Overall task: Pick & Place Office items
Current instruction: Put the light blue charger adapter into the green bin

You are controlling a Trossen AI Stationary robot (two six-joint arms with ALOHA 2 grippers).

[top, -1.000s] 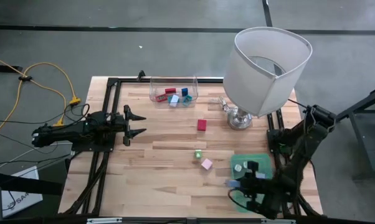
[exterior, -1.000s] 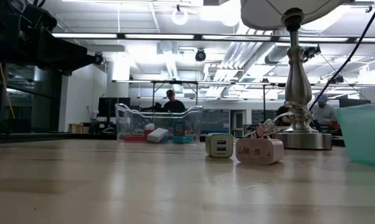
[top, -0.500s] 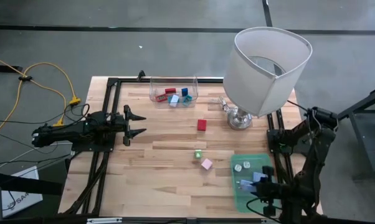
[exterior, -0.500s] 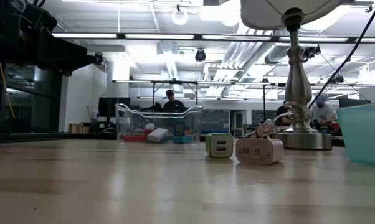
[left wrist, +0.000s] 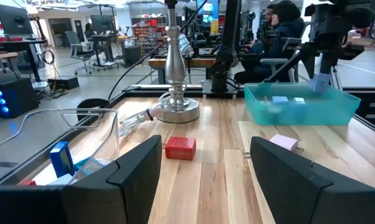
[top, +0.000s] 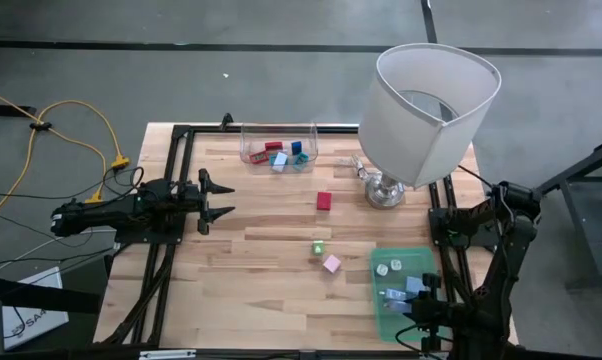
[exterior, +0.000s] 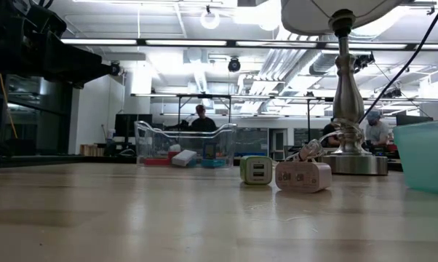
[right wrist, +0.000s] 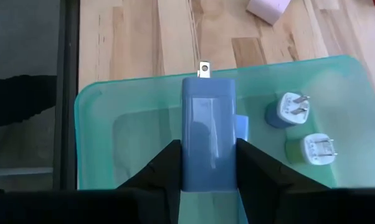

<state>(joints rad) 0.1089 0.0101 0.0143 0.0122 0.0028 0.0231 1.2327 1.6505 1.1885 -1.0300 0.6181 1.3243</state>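
Risk sits with the right gripper (right wrist: 207, 163), jaws clamped on a light blue charger block (right wrist: 207, 134) above the teal tray (top: 379, 312) at the surface's near right; released tilted, it could knock the two plugs (right wrist: 304, 127) inside. Left gripper (top: 221, 198) waits far left, jaws apart.

The left arm lay stretched along the counter's left side, its left gripper (top: 217, 198) pointing inward, jaws apart and empty. The right arm was folded at the near right corner; its right gripper (right wrist: 207, 163) pointed down, jaws clamped on a light blue adapter (right wrist: 208, 130).
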